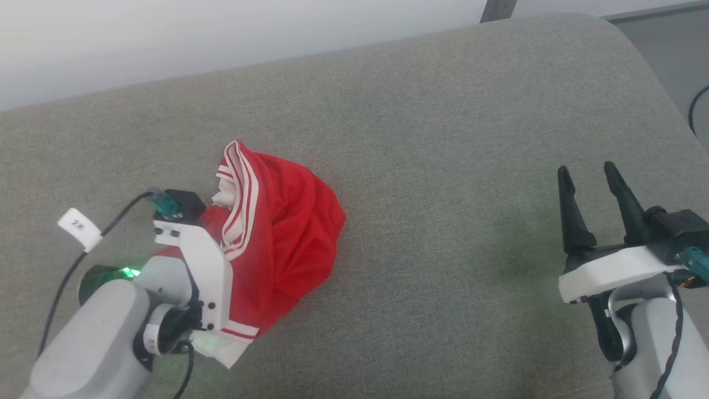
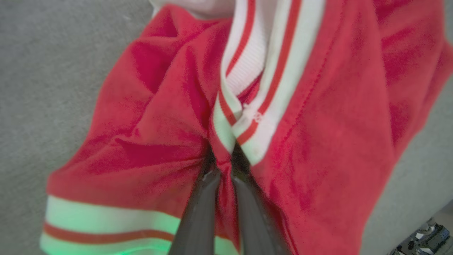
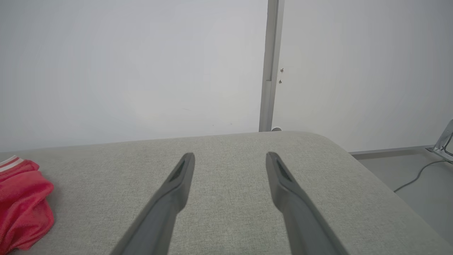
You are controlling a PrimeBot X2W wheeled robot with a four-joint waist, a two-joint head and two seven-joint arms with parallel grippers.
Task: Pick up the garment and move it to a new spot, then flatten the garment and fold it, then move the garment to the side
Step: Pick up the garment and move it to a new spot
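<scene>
The garment [image 1: 282,233] is a red jersey with red-white striped trim, bunched in a heap on the grey cushion [image 1: 443,138] at centre left. My left gripper [image 2: 224,159] is shut on a fold of the garment [image 2: 318,124] beside the striped trim, its fingertips buried in red cloth. In the head view the left wrist covers the heap's near-left side and hides the fingers. My right gripper [image 1: 587,172] stands open over bare cushion at the right, well apart from the garment [image 3: 21,202]. Its two dark fingers [image 3: 177,177] point toward the far edge with nothing between them.
The cushion's rounded far-right corner [image 3: 318,136] meets a pale wall with a grey vertical post [image 3: 270,63]. Floor with a dark cable [image 3: 417,175] lies beyond the right edge. A tagged cable [image 1: 80,227] trails from my left wrist.
</scene>
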